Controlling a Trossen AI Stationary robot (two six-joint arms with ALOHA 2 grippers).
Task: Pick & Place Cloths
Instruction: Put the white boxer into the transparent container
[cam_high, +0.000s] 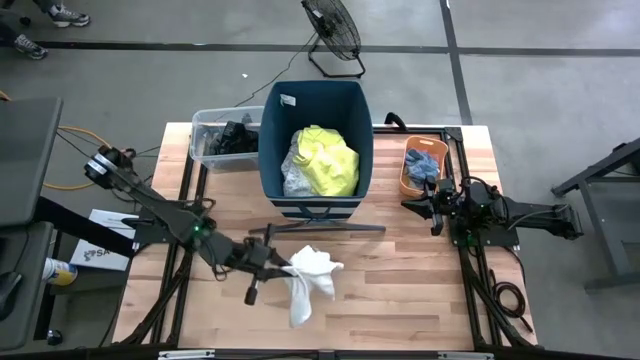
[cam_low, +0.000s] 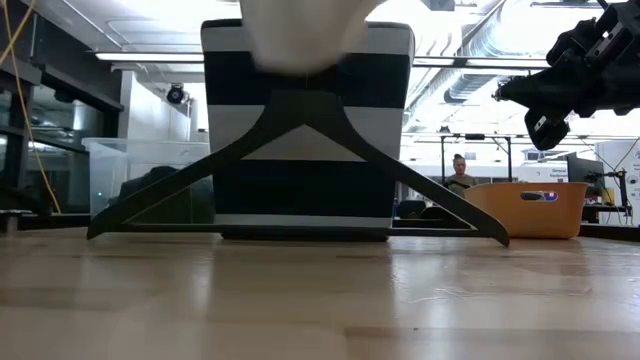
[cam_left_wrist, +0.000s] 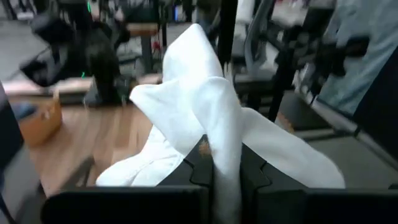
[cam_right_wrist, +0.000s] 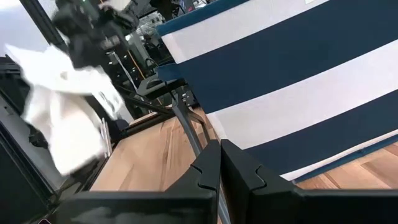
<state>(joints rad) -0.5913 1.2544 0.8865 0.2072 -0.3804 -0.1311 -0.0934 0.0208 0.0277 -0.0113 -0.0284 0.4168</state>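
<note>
Near the table's front edge, clamping a white cloth (cam_high: 310, 275) in the left gripper (cam_high: 283, 264); still short of the bin (cam_high: 268, 160). Right gripper (cam_high: 432, 203) waiting, fingers together.

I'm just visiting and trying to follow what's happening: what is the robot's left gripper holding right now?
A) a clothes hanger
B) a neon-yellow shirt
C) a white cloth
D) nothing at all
C: the left gripper is shut on a white cloth, which hangs from it above the wooden table in front of the blue bin.
</note>
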